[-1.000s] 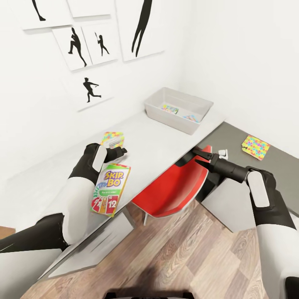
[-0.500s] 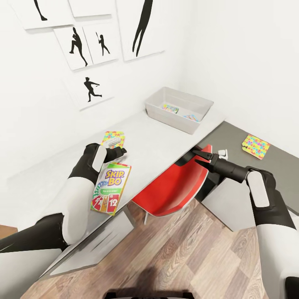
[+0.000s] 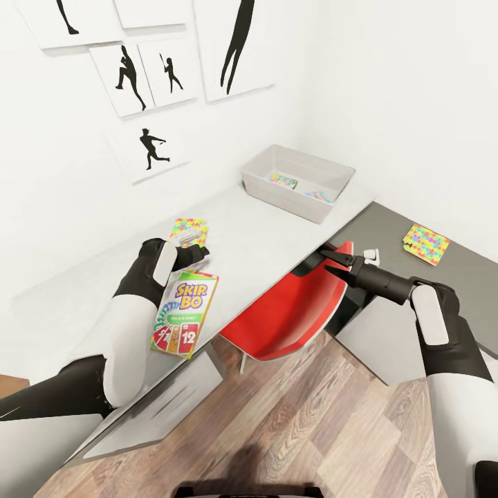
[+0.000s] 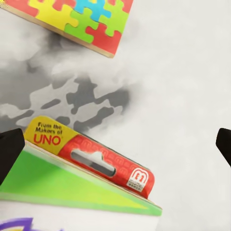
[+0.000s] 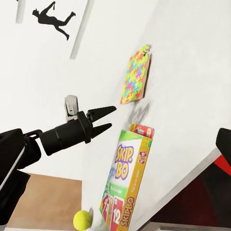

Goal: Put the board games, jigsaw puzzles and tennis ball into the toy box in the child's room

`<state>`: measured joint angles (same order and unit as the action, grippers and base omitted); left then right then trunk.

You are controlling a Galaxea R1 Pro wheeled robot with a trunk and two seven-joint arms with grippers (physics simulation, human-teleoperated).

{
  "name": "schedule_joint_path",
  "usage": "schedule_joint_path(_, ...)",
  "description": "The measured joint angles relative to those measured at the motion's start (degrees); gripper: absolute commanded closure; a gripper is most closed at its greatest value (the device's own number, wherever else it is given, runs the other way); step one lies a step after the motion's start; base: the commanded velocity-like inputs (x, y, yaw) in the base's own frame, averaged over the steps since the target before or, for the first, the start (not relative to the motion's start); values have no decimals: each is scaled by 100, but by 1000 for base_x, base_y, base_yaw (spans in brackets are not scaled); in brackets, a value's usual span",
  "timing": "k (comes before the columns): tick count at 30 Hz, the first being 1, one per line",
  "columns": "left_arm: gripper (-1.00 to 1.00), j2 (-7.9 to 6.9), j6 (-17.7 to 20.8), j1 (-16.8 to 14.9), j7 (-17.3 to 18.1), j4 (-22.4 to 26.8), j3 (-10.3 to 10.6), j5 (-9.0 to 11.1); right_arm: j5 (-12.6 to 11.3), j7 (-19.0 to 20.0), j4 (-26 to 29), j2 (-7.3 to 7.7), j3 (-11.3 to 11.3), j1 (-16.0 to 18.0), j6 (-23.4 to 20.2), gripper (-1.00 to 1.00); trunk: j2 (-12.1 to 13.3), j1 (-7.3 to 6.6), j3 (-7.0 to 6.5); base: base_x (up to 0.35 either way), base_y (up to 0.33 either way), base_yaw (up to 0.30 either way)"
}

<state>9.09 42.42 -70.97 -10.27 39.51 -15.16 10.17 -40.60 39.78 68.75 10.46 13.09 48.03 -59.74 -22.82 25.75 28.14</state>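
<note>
Left gripper [image 3: 202, 250] open, fingers spread, above flat glossy Skip-Bo box [image 3: 184, 311] on smooth white table [image 3: 263, 235]. Jigsaw puzzle [image 3: 187, 228] beyond it. Rectangular grey toy box [image 3: 299, 181] farther right. Right gripper [image 3: 325, 255] over red chair [image 3: 294, 311], state unclear.

Skip-Bo box [image 3: 181, 313] flat on table, jigsaw puzzle [image 3: 188, 230] beyond, toy box [image 3: 298, 182]

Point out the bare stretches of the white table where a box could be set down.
Free: the white table between the Skip-Bo box and the toy box, along the chair-side edge. Crowded: the patch around the left gripper, hemmed by the Skip-Bo box and the jigsaw puzzle.
</note>
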Motion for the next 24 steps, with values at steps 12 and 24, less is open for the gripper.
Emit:
schedule_joint_path(12,-100,-75,-3,0,-165,15,-2,-6,4,0,-1,0,0,-1,0,-100,0,0,16,108,41,0)
schedule_joint_path(24,-100,-104,-8,0,-198,15,22,-6,4,0,-6,0,1,-1,0,-100,0,0,98,8,3,0)
